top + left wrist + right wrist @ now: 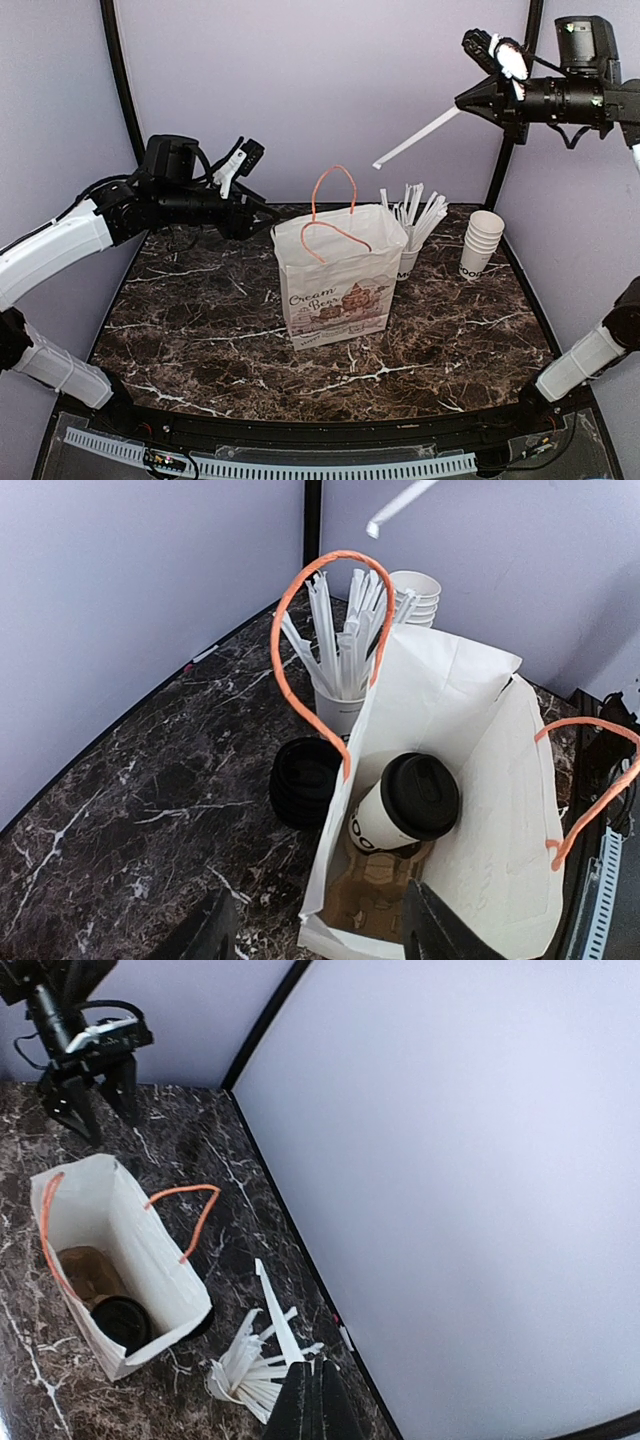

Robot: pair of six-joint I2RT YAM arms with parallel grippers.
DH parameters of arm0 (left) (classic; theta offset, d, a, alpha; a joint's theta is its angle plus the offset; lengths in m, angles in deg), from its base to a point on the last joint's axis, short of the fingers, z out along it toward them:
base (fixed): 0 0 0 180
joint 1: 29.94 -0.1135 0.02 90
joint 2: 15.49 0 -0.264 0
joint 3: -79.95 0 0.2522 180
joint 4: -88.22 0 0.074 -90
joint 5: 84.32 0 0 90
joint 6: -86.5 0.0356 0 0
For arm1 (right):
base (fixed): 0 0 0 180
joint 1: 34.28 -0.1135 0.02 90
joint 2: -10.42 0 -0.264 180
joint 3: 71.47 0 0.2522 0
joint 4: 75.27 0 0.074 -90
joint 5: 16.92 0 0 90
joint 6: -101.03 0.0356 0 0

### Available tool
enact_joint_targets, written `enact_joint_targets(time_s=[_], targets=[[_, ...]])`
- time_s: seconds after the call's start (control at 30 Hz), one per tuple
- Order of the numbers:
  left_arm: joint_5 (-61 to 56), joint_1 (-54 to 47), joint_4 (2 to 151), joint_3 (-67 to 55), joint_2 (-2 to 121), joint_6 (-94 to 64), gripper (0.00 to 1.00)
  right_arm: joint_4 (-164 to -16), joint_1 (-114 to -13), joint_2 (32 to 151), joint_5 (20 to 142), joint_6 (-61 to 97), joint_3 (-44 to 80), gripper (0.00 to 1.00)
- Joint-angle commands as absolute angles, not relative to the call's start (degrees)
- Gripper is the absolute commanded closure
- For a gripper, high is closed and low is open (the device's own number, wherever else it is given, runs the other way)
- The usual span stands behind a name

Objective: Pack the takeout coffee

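On a dark marble table (200, 330) against lilac walls (300, 80), a paper bag (335, 275) printed with what looks like "Cream Bear" is standing open, and the coffee cup (405, 805) is leaning inside it. The left gripper (258, 215) is hovering released beside the rim, while the right gripper (464, 102) is clenching a white stick (415, 137) high overhead, presumably to drop in.

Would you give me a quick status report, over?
Left gripper open, by bag. Right gripper shut on white stick, held high. Takeout coffee inside bag, lid on. Nothing blocks bag mouth.
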State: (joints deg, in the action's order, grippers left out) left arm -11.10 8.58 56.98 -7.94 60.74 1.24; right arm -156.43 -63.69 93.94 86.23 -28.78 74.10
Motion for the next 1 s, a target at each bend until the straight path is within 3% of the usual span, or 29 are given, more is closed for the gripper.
enact_joint_targets(time_s=[0.0,0.3,0.47,0.53,0.63,0.7,0.77,0.97], targets=[[-3.78,8.29,53.44,-9.98,56.81,3.15,0.42,-159.79,-70.31,94.65,89.31,-27.89,76.02,1.00],[3.13,8.20,52.54,-5.84,51.87,2.27,0.42,-167.76,-83.73,96.58,80.25,-29.79,72.74,1.00],[3.38,8.20,53.68,-3.36,50.36,1.91,0.42,-162.70,-89.47,99.24,76.48,-28.09,68.07,1.00],[3.26,8.13,54.56,-2.34,50.27,1.90,0.41,-161.41,-90.90,103.92,77.29,-27.86,71.79,0.99],[3.17,8.08,55.27,-1.49,50.41,2.12,0.41,-160.91,-90.94,110.48,79.61,-27.11,79.99,0.34],[3.25,8.02,55.49,-1.07,50.09,1.95,0.41,-157.77,-89.55,111.52,77.91,-27.24,82.52,0.09],[3.13,7.93,56.34,-0.15,48.99,1.73,0.41,-152.16,-84.48,109.21,79.38,-25.70,80.35,0.02],[9.08,7.25,58.93,3.34,45.44,1.32,0.30,-150.74,-63.59,106.84,84.13,-20.31,77.18,0.01]])
